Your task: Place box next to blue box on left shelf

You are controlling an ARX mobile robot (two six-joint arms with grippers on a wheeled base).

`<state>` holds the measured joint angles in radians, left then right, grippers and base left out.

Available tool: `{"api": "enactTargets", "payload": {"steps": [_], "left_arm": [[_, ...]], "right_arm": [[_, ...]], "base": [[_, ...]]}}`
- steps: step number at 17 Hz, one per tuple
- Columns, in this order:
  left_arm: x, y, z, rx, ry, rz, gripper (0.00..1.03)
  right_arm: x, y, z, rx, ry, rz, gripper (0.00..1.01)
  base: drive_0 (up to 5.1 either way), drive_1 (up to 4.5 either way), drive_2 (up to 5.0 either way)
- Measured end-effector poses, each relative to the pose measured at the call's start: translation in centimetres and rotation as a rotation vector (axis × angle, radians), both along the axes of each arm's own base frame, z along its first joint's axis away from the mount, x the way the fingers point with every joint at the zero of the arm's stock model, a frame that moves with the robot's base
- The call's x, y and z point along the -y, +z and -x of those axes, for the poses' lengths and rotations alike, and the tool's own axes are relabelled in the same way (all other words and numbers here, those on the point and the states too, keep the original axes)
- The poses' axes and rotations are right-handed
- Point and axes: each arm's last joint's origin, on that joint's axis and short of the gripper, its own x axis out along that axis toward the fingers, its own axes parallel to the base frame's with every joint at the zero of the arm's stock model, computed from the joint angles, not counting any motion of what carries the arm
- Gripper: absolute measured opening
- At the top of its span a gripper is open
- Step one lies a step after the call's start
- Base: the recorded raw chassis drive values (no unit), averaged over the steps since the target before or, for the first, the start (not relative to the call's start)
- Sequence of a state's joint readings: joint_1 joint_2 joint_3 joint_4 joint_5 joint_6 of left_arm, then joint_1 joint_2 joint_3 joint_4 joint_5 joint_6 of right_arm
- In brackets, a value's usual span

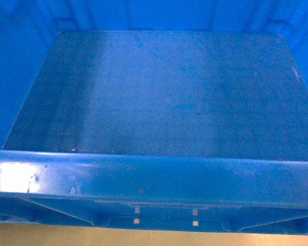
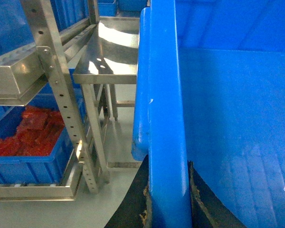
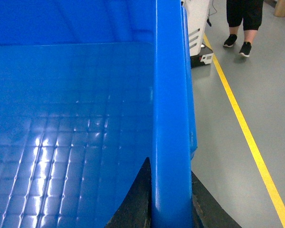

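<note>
No readable writing anywhere on the big open-top blue plastic crate (image 1: 159,97) that fills my head view, held up off the floor. My left claw (image 2: 167,199) is clamped on its left rim, one black finger each side, and my right claw (image 3: 170,199) grips the right rim likewise. A steel bench (image 2: 111,57) stands beside my left side.

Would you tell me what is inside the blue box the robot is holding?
Nothing shows inside the box: only its bare floor, grid-patterned in both wrist views. The near rim hides the floor's front strip in the head view. Both grippers, left and right, clamp its side rims.
</note>
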<state>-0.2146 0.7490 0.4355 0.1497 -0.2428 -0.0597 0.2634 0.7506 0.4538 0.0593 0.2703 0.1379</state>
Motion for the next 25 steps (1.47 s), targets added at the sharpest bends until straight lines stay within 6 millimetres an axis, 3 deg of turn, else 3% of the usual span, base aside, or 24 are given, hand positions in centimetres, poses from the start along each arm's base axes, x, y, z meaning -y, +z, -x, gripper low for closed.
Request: {"api": "enactTargets", "payload": {"steps": [25], "left_arm": [[0.00,0.01,0.01,0.002,0.000,0.000,0.09]], "right_arm": [[0.00,-0.01,0.01,0.001,0.000,-0.001,0.08]], "base": [[0.0,4.20,-4.1]]}}
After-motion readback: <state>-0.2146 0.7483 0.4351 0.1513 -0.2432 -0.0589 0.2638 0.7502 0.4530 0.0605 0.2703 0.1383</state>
